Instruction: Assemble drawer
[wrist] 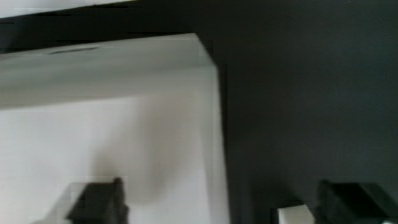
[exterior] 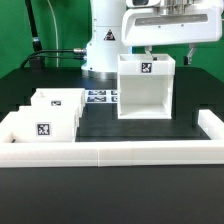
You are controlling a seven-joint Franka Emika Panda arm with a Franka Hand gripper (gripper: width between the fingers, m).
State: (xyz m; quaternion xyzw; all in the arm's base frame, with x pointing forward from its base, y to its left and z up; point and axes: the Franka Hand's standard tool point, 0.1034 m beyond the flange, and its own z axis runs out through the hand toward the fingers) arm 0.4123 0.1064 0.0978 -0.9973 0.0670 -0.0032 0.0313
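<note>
Hovering at the upper rim of the housing [exterior: 147, 95], the gripper [exterior: 169, 52] hangs toward the box's side at the exterior view's right. Jaws spread wide, nothing held between them. Exterior view: one finger [exterior: 149, 50] is over the open top, the other just outside the right-hand wall. Whether either touches the plastic, cannot tell.

Wrist view: the gripper [wrist: 217, 208] shows two dark fingers [wrist: 95, 202] set far apart. The housing [wrist: 107, 120] is white and blurred beyond them, and one of its edges runs through the gap between them. Dark table [wrist: 320, 90] fills the other side.

The housing stands upright on the table [exterior: 140, 128], open side up, with a tag [exterior: 146, 68] near its top rim, toward the back of the work area.

Two trays sit well apart from the gripper, at the exterior view's left. The front tray [exterior: 45, 120] is tagged on its near face, and the rear tray [exterior: 57, 100] is just behind it. Whether the two touch is unclear.

Marker board [exterior: 100, 98] lies flat between the trays and the housing. Low white wall [exterior: 120, 152] edges the table along the front and both sides.
</note>
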